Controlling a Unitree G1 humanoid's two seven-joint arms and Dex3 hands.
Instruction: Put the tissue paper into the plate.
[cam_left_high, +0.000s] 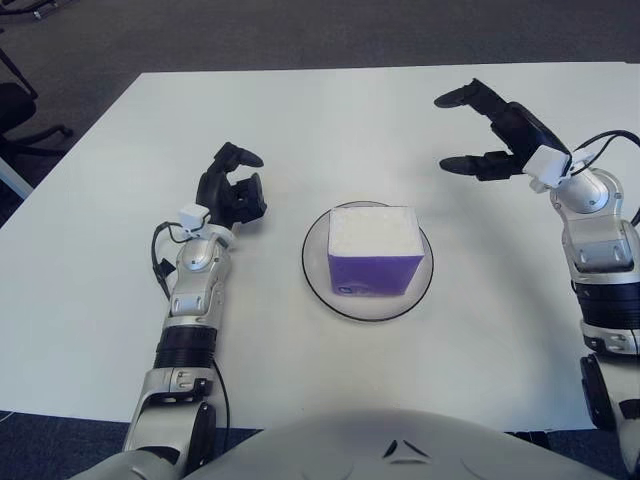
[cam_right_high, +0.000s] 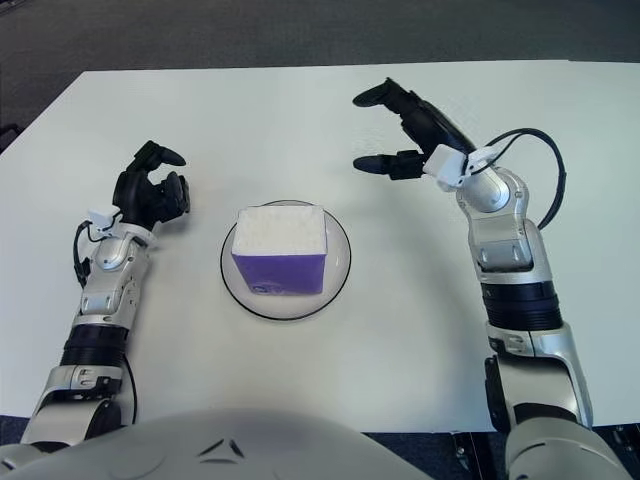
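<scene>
Tissue box (cam_left_high: 375, 250): upright inside plate (cam_left_high: 318, 275), mid-bench; placed as asked.
Right hand (cam_left_high: 490, 135): fingers spread, empty, clear of box.
Left hand (cam_left_high: 232, 190): curled, empty, idle left of plate.

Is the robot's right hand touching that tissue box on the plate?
Apart. In the right eye view, the right hand hangs open, with bare table between it and the tissue box on the plate.

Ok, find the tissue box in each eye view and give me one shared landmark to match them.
Left eye view: the tissue box sits just right of centre, on the plate.
Right eye view: the same box shows left of centre, on the plate.
Shared landmark: the open right hand, up and to the right of the plate in both.
</scene>
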